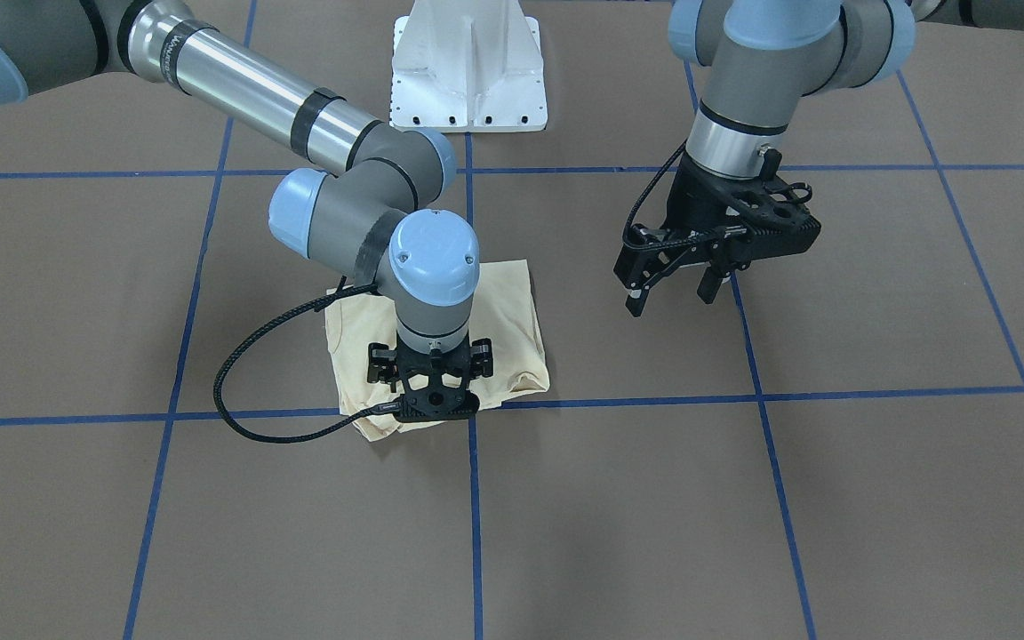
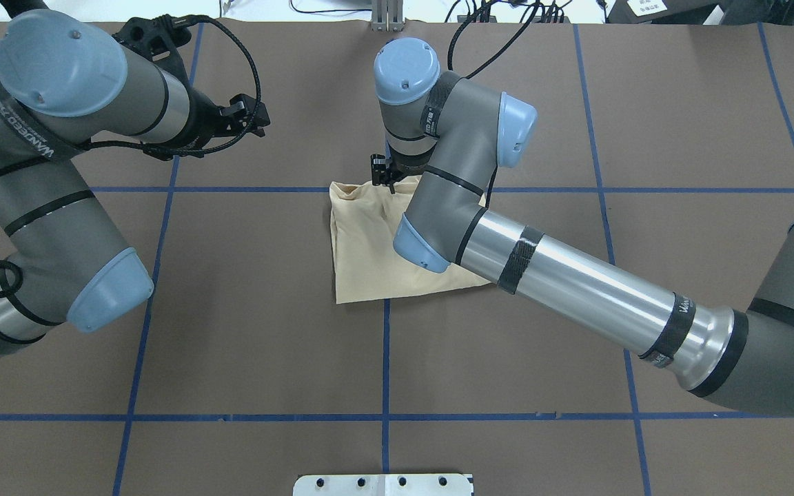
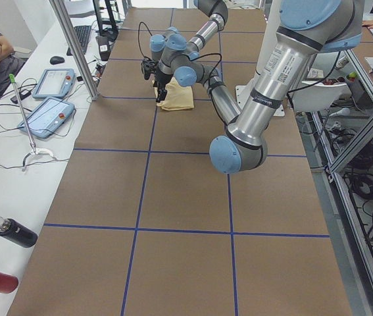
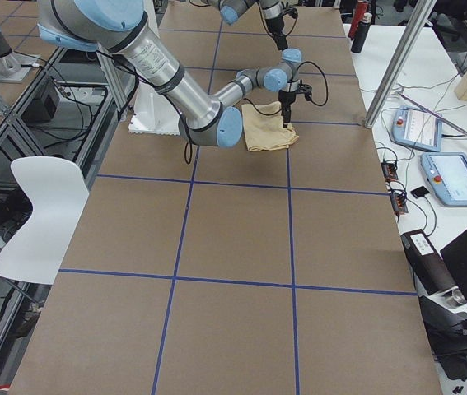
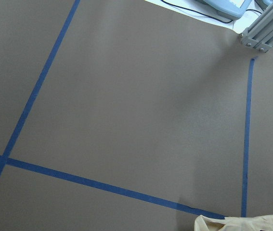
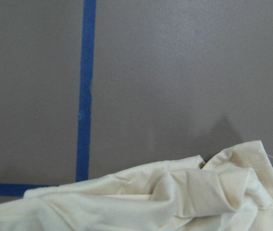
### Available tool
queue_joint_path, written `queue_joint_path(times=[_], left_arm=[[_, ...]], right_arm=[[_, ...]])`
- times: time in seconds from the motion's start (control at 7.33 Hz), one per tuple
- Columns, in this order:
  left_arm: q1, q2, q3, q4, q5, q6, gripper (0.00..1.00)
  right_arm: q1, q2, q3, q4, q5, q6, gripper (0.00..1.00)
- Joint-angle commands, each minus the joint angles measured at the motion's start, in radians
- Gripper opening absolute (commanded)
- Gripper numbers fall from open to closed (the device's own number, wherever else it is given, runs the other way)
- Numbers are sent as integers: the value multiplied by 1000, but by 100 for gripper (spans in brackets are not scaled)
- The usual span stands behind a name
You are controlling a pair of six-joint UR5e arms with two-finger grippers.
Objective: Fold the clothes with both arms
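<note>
Judged nearly finished: cream T-shirt (image 2: 369,262) folded small at centre of table (image 2: 231,344), far edge rumpled. Right gripper (image 2: 386,178) down on that edge, grip hidden, cannot tell. Left gripper (image 1: 670,300) spread, empty, well apart at far left. Remaining: tidy edge

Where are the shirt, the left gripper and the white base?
shirt (image 1: 512,307), front-facing view, bare folded top layer.
left gripper (image 1: 668,307), front-facing view, midway between its fingertips.
white base (image 1: 469,80), front-facing view, its middle.
</note>
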Motion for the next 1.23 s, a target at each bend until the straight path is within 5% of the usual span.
queue_joint_path(times=[0.0,0.41,0.82,1.09], left_arm=[[1,1,-1,0,0,-5,100],[-1,-1,-1,0,-2,-5,100],[-3,-1,-1,-2,0,6,100],[-39,7,-14,-2,-5,146,100]], right_arm=[[2,-5,-17,16,-52,-25,99],[5,-11,-79,187,-91,-26,99],[45,-8,-74,197,-126,-69,99],[144,-31,-32,177,-12,-127,100]])
